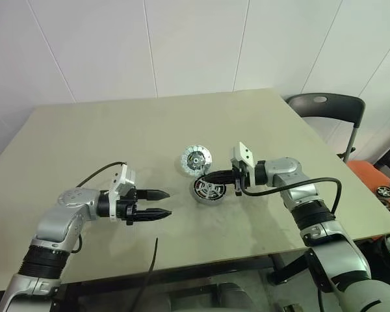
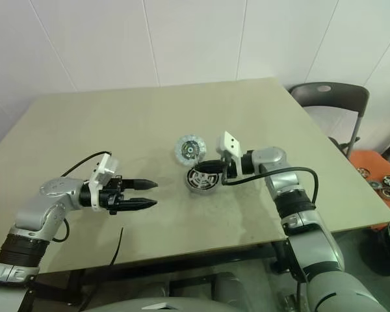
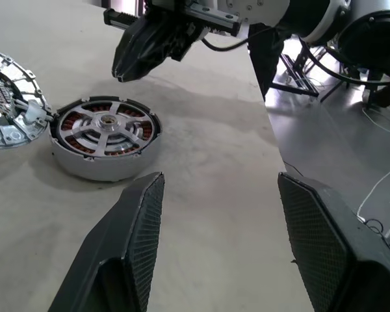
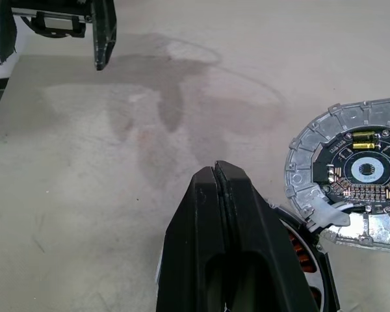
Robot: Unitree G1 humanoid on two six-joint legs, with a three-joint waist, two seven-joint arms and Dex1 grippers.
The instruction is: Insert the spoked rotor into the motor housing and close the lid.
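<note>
The shiny silver open-spoked rotor (image 3: 108,125) is already sitting inside the short round grey metal motor housing (image 3: 104,162), with the copper-brown windings showing between its spokes. The housing is resting near the middle of the beige bench (image 1: 84,143). The flat silver-grey round lid (image 1: 195,158), with its dark central hub, is lying just beside the housing on the far side, its edge touching or overlapping the housing rim, tilted rather than flat. So the insertion looks done, and the closing is not.

The right hand (image 1: 208,176) is hovering just over the housing with its two black fingers pressed together, gripping nothing. The left hand (image 1: 162,203) is waiting apart from the parts, nearer the bench's front edge, fingers spread and empty.

Risks, as I judge them: the clenched right hand, being so close above the rotor, may be nudging it askew or pushing the housing along the bench. The thin lid is offering little edge to pinch, so a grab could be skidding it away. If the lid is brought down tilted, it may be jamming on the rim instead of seating.
</note>
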